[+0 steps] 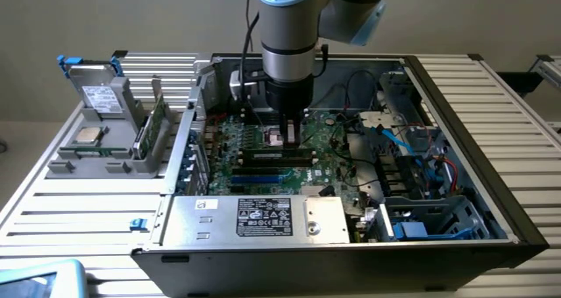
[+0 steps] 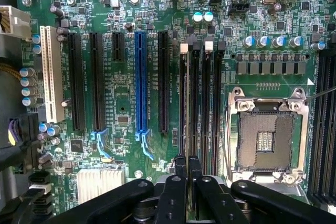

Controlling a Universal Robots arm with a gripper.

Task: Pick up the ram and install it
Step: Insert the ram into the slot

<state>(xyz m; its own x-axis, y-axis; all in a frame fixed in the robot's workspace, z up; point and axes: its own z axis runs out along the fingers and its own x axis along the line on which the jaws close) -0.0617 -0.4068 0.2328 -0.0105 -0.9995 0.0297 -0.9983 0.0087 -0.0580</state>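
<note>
In the wrist view the ram (image 2: 187, 103) shows edge-on as a thin pale line along one of the black memory slots (image 2: 202, 103), beside the blue slot. My gripper (image 2: 187, 162) is shut on the ram's near end, black fingers (image 2: 180, 166) pressed to both sides. In the exterior view the arm reaches straight down into the open computer case. There the gripper (image 1: 290, 139) sits over the motherboard's middle, with the ram (image 1: 278, 155) lying low along the slots beneath it.
An open processor socket (image 2: 265, 140) lies beside the memory slots. The case holds a silver power supply (image 1: 263, 219), loose cables (image 1: 395, 147) and a drive cage (image 1: 429, 222). Outside the case, a grey holder (image 1: 110, 163) carries a boxy drive (image 1: 101, 94), a square chip (image 1: 88, 135) and a green board (image 1: 147, 130).
</note>
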